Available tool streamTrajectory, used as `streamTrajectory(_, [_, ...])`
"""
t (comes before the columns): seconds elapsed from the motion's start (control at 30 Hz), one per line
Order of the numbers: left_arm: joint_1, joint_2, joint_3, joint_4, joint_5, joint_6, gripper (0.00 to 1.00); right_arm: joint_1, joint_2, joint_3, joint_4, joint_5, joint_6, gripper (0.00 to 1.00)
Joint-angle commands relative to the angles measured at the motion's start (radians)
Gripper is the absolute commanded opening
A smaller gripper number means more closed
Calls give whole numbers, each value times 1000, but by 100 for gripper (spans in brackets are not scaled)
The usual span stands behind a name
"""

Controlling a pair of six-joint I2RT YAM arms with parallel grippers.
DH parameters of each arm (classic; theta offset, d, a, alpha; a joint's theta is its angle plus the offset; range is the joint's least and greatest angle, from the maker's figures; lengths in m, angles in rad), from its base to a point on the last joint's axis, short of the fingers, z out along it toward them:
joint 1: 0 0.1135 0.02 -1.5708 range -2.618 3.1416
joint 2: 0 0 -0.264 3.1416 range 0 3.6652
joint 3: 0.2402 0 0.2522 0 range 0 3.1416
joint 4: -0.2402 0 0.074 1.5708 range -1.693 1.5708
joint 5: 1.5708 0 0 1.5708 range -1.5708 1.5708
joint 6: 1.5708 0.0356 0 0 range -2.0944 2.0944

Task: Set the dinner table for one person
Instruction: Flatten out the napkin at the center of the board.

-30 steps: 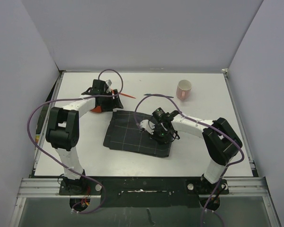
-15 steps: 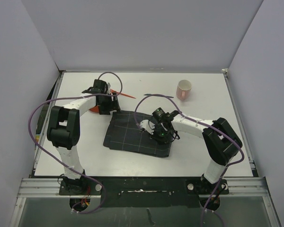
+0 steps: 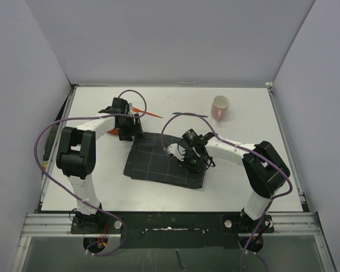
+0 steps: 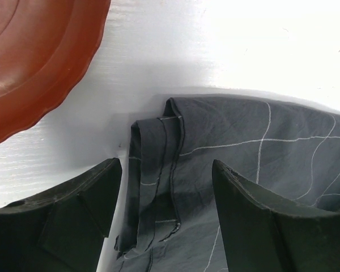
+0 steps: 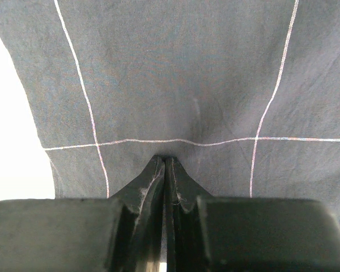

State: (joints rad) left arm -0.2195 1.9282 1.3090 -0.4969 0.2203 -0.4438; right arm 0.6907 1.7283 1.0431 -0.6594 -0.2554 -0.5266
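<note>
The white dinner table (image 3: 246, 187) carries a dark grid-lined cloth mat (image 3: 158, 164) at its middle. My left gripper (image 3: 131, 131) hangs open over the mat's far left corner. In the left wrist view the corner (image 4: 158, 170) is folded over on itself and lies between the fingers (image 4: 85, 198) of the left gripper (image 4: 165, 170). A red plate (image 4: 34, 56) lies just left of it; in the top view it (image 3: 112, 133) is mostly hidden under the arm. My right gripper (image 3: 190, 160) is shut, its tips (image 5: 165, 161) pressed down on the mat (image 5: 175, 68).
A pink cup (image 3: 220, 107) stands upright at the far right. A thin orange utensil (image 3: 150, 113) lies beyond the left gripper. Purple cables loop over both arms. Metal rails edge the table, with walls close on three sides.
My left gripper has moved slightly nearer, at the mat's far left corner. The right arm and the mat have not moved.
</note>
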Motion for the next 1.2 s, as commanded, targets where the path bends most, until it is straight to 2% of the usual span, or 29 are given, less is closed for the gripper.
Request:
streamTrajectory(0.0, [5, 1, 32, 34, 35, 10, 64, 9, 38, 3, 6, -29, -15, 0])
streamTrajectory(0.2, [2, 10, 25, 50, 59, 5, 61, 9, 41, 5, 3, -33, -19, 0])
streamTrajectory(0.27, [2, 14, 33, 48, 68, 5, 57, 10, 43, 5, 3, -33, -20, 0])
streamTrajectory(0.3, [1, 13, 39, 48, 72, 7, 49, 10, 43, 6, 3, -33, -21, 0])
streamTrajectory(0.4, [-1, 17, 64, 31, 81, 18, 8, 9, 46, 8, 3, -33, -23, 0])
streamTrajectory(0.43, [-1, 18, 72, 25, 80, 21, 0, 9, 46, 8, 1, -34, -23, 0])
streamTrajectory(0.63, [-2, 36, 97, 12, 81, 41, 0, 9, 45, 9, -4, -40, -22, 0])
streamTrajectory(0.9, [-3, 85, 208, -44, 46, 116, 0, 9, 56, 13, -12, -52, -24, 0])
streamTrajectory(1.0, [-2, 103, 243, -68, -8, 140, 0, 11, 63, 14, -15, -55, -23, 0])
streamTrajectory(1.17, [24, 74, 247, -69, -185, 101, 0, 12, 68, 17, -17, -60, -21, 0])
